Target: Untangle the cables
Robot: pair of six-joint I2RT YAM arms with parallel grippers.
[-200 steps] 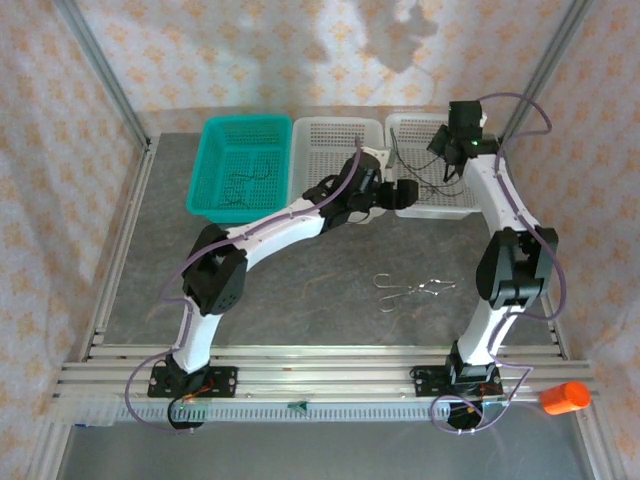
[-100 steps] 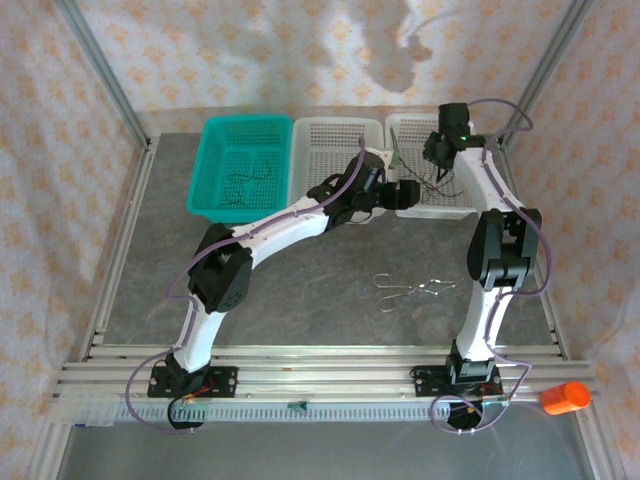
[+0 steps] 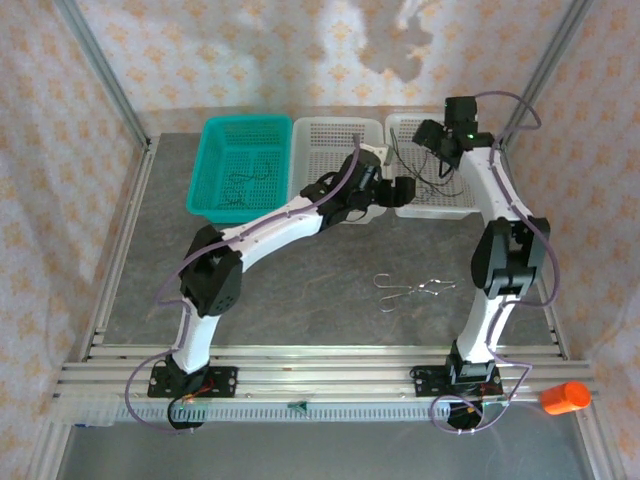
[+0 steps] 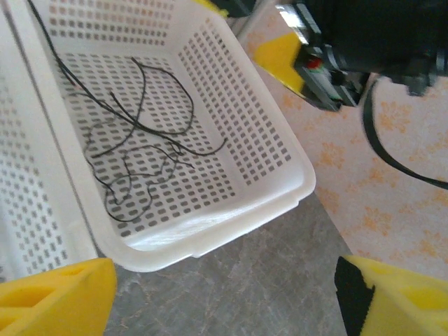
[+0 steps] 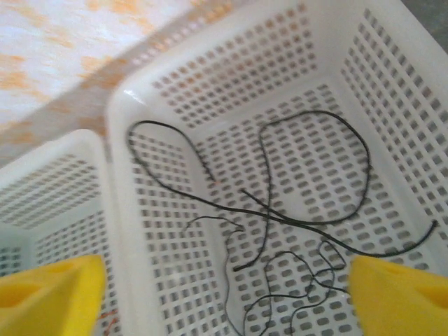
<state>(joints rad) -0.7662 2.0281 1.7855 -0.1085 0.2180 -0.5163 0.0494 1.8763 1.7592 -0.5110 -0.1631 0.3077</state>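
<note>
1. The counter (image 3: 300, 280) is grey. It carries three baskets in a row along its far edge and is mostly bare in the middle, which I read as room to lay strands out.
2. The left arm (image 3: 270, 225) reaches diagonally across to the far right. The right arm (image 3: 490, 200) stands tall and bends back over the same spot, so I have both working on one basket.
3. The right white basket (image 3: 440, 210) is where both are aimed. The middle white basket (image 3: 335, 130) sits touching it on the left, and the teal basket (image 3: 245, 120) is beyond that. I take them as sorting bins, though that is a guess.
4. The left hand (image 4: 224, 294) hangs just outside the near corner of the right white basket with its yellow fingers (image 4: 56, 294) spread wide and nothing between them. I judge it is waiting to take a strand.
5. The right hand (image 5: 227, 287) is poised above the basket's floor looking down, with its fingers wide apart and gripping nothing.
6. The cables (image 5: 280, 218) are thin black strands lying loose on the floor of the right white basket. They loop and cross one another near the middle, so they are not yet separated. A few thin dark wires (image 3: 240, 185) also lie in the teal basket.
7. A pair of silver scissor-style tongs (image 3: 410, 290) lies on the open counter, well apart from both hands.
</note>
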